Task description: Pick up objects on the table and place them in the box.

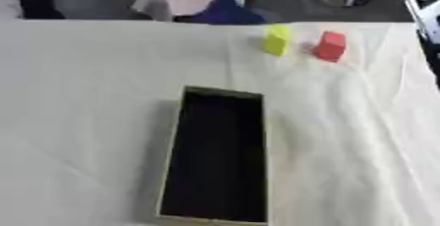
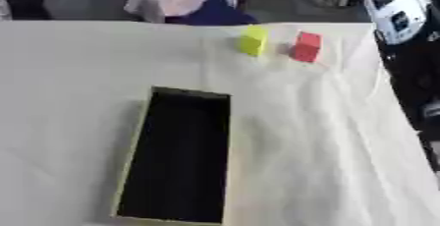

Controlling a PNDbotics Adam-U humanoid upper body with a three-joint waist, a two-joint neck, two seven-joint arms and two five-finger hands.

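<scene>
Two small blocks wait near the table's far edge: a yellow block (image 1: 277, 40) and a red block (image 1: 330, 46), just beside each other but apart, the red one at 3 o'clock from the yellow. Both stand at about 1 o'clock from the box (image 1: 169, 171), a long open tray with a dark interior and pale rim, which lies nearer the robot on the white cloth-covered table (image 1: 86, 97). The blocks look rigid, light and flat-sided, probably foam or wood, so they should neither crush nor slip much; taking opposite flat faces between thumb and fingers looks the sound hold. The cloth is wrinkled and may drag. Neither hand shows in either view, so their pose and openness cannot be told.
</scene>
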